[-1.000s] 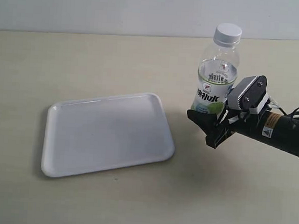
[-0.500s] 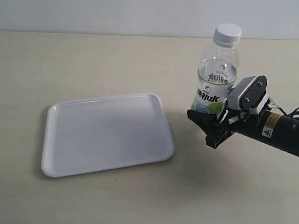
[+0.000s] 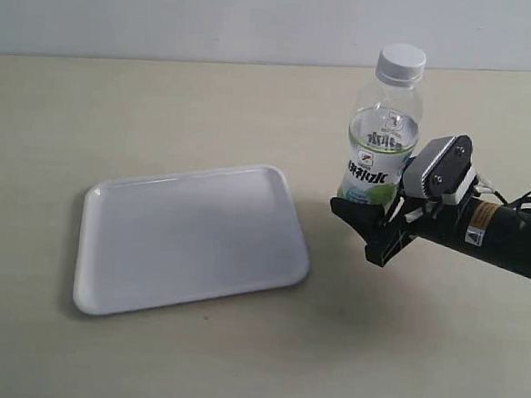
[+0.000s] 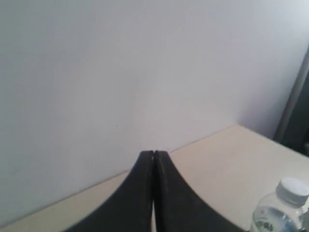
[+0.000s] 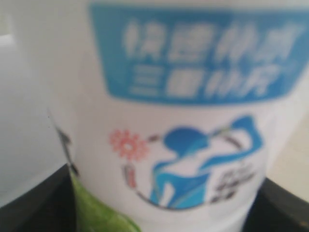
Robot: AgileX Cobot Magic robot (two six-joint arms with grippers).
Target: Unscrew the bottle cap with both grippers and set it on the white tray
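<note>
1. Looking nearest, I see the white tray (image 3: 190, 239) lying on the table (image 3: 162, 110), left of the bottle (image 3: 378, 157).
2. My right gripper (image 3: 367, 206) clasps the bottle low down; its wrist view shows only blurred label (image 5: 193, 53).
3. The cap (image 3: 402, 63) sits on the neck.
4. Only the left wrist view shows my left gripper (image 4: 154, 159), clenched, facing the wall (image 4: 120, 72).

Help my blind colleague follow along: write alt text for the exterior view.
The black right pincer grips the lower part of a clear labelled bottle, its white bottle cap on, on a beige table. A white tray lies left of it.
</note>
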